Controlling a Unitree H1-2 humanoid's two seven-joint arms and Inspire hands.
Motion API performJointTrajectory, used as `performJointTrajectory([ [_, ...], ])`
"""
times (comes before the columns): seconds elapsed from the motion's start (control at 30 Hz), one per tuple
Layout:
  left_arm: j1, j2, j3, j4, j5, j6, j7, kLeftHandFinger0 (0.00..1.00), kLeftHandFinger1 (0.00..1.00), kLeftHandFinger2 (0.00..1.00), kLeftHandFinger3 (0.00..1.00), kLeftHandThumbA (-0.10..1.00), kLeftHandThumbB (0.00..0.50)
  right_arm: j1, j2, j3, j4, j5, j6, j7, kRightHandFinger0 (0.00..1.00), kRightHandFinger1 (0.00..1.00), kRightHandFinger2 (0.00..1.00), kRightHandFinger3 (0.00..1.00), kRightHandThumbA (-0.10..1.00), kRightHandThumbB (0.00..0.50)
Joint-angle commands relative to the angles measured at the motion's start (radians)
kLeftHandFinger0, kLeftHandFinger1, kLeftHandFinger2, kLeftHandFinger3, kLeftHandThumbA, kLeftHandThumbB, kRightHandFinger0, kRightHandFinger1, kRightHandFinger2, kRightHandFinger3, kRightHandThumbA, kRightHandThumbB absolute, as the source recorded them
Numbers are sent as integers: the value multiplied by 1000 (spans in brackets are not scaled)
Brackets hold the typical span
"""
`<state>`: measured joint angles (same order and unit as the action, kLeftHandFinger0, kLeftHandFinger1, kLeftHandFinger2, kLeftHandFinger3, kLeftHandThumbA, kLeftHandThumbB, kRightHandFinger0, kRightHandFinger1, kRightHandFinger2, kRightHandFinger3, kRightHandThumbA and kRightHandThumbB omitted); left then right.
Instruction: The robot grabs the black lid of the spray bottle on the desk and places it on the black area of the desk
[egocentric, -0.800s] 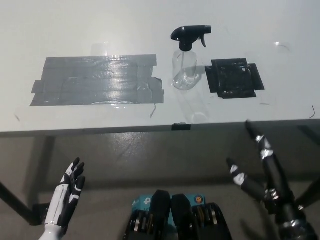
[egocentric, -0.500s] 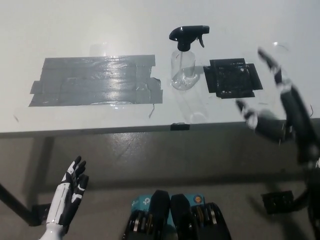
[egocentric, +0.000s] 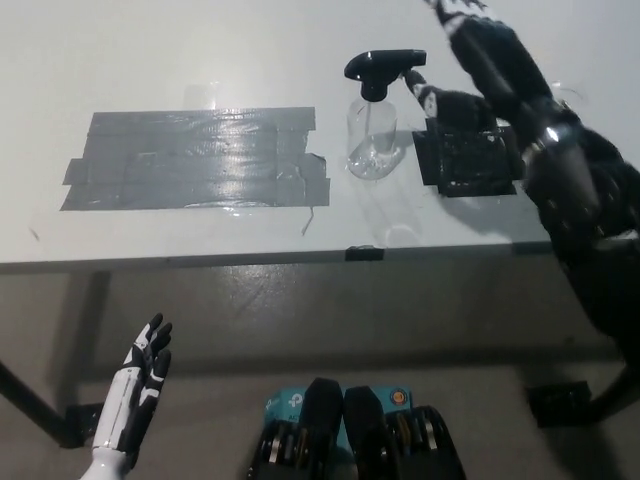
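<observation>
A clear spray bottle (egocentric: 372, 138) stands upright on the white desk (egocentric: 200, 50), topped by its black trigger lid (egocentric: 382, 68). Just right of it lies the black taped area (egocentric: 468, 156). My black right hand (egocentric: 478, 62) is open over the desk, its fingers spread, right beside the lid's trigger; contact is unclear. Its arm (egocentric: 575, 200) covers part of the black area. My white left hand (egocentric: 138, 385) rests open below the desk edge at the lower left.
A wide grey taped patch (egocentric: 195, 160) covers the desk left of the bottle. The desk's front edge (egocentric: 300, 258) crosses the view, with the floor below it. A small black marker (egocentric: 364, 253) sits on that edge.
My right arm has risen from below the desk edge and swung up and left over the black area to the bottle's lid. The left hand stays put.
</observation>
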<state>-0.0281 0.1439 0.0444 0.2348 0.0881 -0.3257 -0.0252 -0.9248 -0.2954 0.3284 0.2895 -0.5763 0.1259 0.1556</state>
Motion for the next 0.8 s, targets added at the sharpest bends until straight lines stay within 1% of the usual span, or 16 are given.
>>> performJointTrajectory([
  [0.0, -12, 15, -5, -19, -4, -39, -3, 1000, 1000, 1000, 1000, 925, 183, -139, 1, 47, 95, -88, 76, 54, 1000, 1000, 1000, 1000, 593, 500],
  [0.03, -20, 12, -4, -14, 0, -40, 1, 1000, 1000, 1000, 1000, 925, 183, -175, 9, 58, 154, -84, 66, 51, 1000, 1000, 1000, 1000, 618, 500],
  [0.1, -20, 9, -4, -20, -4, -29, 0, 1000, 1000, 1000, 1000, 922, 192, -211, 22, 74, 209, -82, 69, 57, 1000, 1000, 1000, 1000, 614, 500],
  [0.13, -20, 9, -4, -20, -5, -29, 0, 1000, 1000, 1000, 1000, 921, 192, -215, 23, 78, 217, -82, 70, 56, 1000, 1000, 1000, 1000, 605, 500],
  [0.23, -23, 12, -6, -22, -5, -27, -4, 1000, 1000, 1000, 1000, 918, 184, -260, 37, 117, 301, -98, 74, 68, 1000, 1000, 1000, 1000, 643, 500],
  [0.33, -24, 15, -8, -27, -1, -19, -6, 1000, 1000, 1000, 1000, 920, 187, -284, 46, 133, 355, -102, 64, 60, 1000, 1000, 1000, 1000, 630, 500],
  [0.43, -24, 20, -9, -22, 2, -28, -6, 1000, 1000, 1000, 1000, 927, 191, -297, 49, 146, 373, -105, 79, 75, 1000, 1000, 1000, 1000, 628, 500],
  [0.47, -27, 21, -9, -21, 9, -27, -1, 1000, 1000, 1000, 1000, 937, 199, -311, 51, 153, 389, -103, 87, 94, 1000, 1000, 1000, 1000, 633, 500],
  [0.53, -30, 22, -10, -16, 10, -36, 0, 1000, 1000, 1000, 1000, 934, 195, -322, 54, 156, 405, -96, 84, 103, 1000, 1000, 1000, 1000, 635, 500],
  [0.57, -27, 21, -10, -26, 7, -20, -3, 1000, 1000, 1000, 1000, 935, 204, -326, 55, 158, 405, -94, 92, 116, 1000, 1000, 1000, 1000, 636, 500],
  [0.67, -30, 20, -13, -26, 8, -19, -4, 1000, 1000, 1000, 1000, 933, 203, -334, 54, 165, 409, -93, 97, 138, 1000, 1000, 1000, 1000, 618, 500],
  [0.77, -29, 18, -14, -23, 7, -21, -2, 1000, 1000, 1000, 1000, 935, 212, -339, 52, 173, 407, -92, 111, 167, 1000, 1000, 1000, 1000, 617, 500],
])
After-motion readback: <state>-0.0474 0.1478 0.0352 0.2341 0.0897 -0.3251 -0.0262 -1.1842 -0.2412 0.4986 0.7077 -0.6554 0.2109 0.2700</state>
